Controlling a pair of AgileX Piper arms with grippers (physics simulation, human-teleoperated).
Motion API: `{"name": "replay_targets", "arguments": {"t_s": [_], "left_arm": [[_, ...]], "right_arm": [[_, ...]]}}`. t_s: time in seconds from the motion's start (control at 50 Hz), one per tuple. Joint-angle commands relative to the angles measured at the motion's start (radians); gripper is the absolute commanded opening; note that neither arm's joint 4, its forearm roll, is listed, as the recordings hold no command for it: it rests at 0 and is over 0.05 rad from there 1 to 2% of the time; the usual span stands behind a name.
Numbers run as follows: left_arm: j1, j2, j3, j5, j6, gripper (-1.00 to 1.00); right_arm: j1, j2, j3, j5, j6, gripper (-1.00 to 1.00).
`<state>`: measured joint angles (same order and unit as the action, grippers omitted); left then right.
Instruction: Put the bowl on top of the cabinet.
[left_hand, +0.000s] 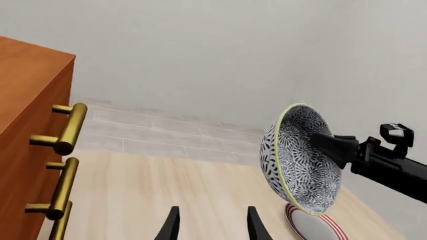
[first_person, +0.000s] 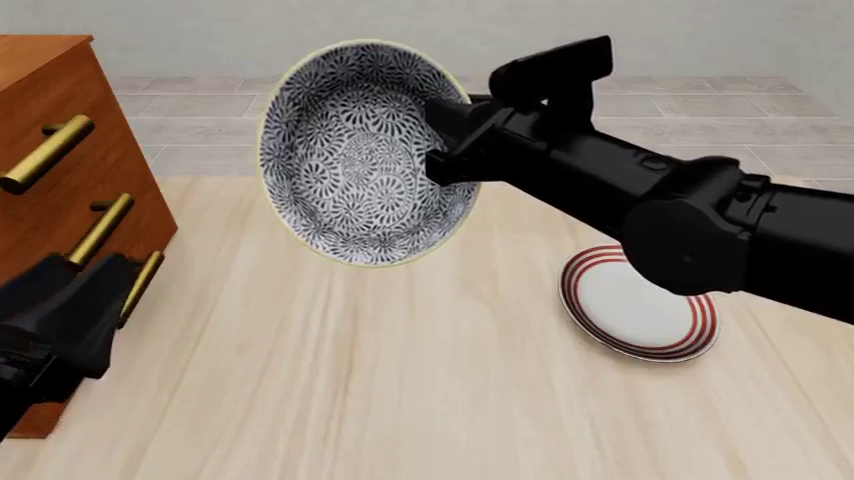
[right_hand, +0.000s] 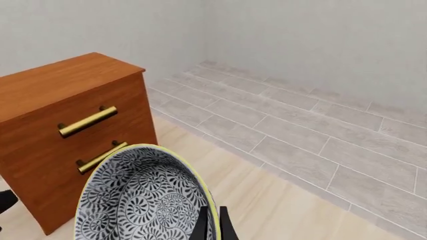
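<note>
my right end effector (first_person: 447, 140) is pinching the pale rim of the deep blue-patterned ceramic bowl (first_person: 363, 150); rigid, slick, breakable, it's hanging tilted. my left end effector (left_hand: 212, 225) is idling, released.

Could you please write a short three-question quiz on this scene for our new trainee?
1. True or false: the bowl already rests on the cabinet.
2. Which claw holds the bowl? A) left B) right
3. What lies on the table below the right arm?

Key: 1. False; it is held in the air, tilted. 2. B, the right claw, on its rim; the left claw is open. 3. The red-ringed plate.
</note>
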<state>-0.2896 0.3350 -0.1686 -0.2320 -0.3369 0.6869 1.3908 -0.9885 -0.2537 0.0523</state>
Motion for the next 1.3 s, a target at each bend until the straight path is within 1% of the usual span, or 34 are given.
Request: {"name": "replay_targets", "arguments": {"t_s": [0.02, 0.12, 0.22, 0.24, 0.26, 0.3, 0.36, 0.46, 0.58, 0.86, 0.88, 1.16, 1.3], "left_arm": [[-0.05, 0.083, -0.023, -0.08, -0.03, 1.0], [-0.079, 0.13, -0.036, -0.12, -0.034, 1.0], [-0.099, 0.166, -0.05, -0.15, -0.034, 1.0], [-0.109, 0.178, -0.058, -0.161, -0.035, 1.0], [-0.109, 0.178, -0.058, -0.162, -0.035, 1.0], [-0.117, 0.192, -0.064, -0.173, -0.036, 1.0], [-0.124, 0.203, -0.07, -0.184, -0.038, 1.0], [-0.134, 0.216, -0.078, -0.197, -0.04, 1.0], [-0.157, 0.25, -0.084, -0.235, -0.051, 1.0], [-0.195, 0.319, -0.108, -0.308, -0.064, 1.0], [-0.2, 0.337, -0.11, -0.326, -0.066, 1.0], [-0.226, 0.409, -0.132, -0.398, -0.084, 1.0], [-0.225, 0.448, -0.136, -0.44, -0.1, 1.0]], "right_arm": [[-0.002, 0.003, -0.013, -0.006, -0.01, -1.0], [-0.004, -0.002, -0.01, -0.006, -0.019, -1.0], [-0.011, -0.01, -0.005, -0.008, -0.042, -1.0], [-0.013, -0.015, -0.002, -0.01, -0.064, -1.0], [-0.013, -0.015, -0.002, -0.01, -0.064, -1.0], [-0.024, -0.018, 0.001, -0.012, -0.084, -1.0], [-0.023, -0.019, 0.005, -0.014, -0.078, -1.0], [-0.025, -0.017, 0.003, -0.013, -0.091, -1.0], [-0.027, -0.019, 0.008, -0.018, -0.104, -1.0], [-0.029, -0.022, 0.01, -0.018, -0.108, -1.0], [-0.027, -0.02, 0.008, -0.019, -0.11, -1.0], [-0.032, -0.024, 0.006, -0.021, -0.116, -1.0], [-0.042, -0.03, 0.014, -0.033, -0.123, -1.0]]}}
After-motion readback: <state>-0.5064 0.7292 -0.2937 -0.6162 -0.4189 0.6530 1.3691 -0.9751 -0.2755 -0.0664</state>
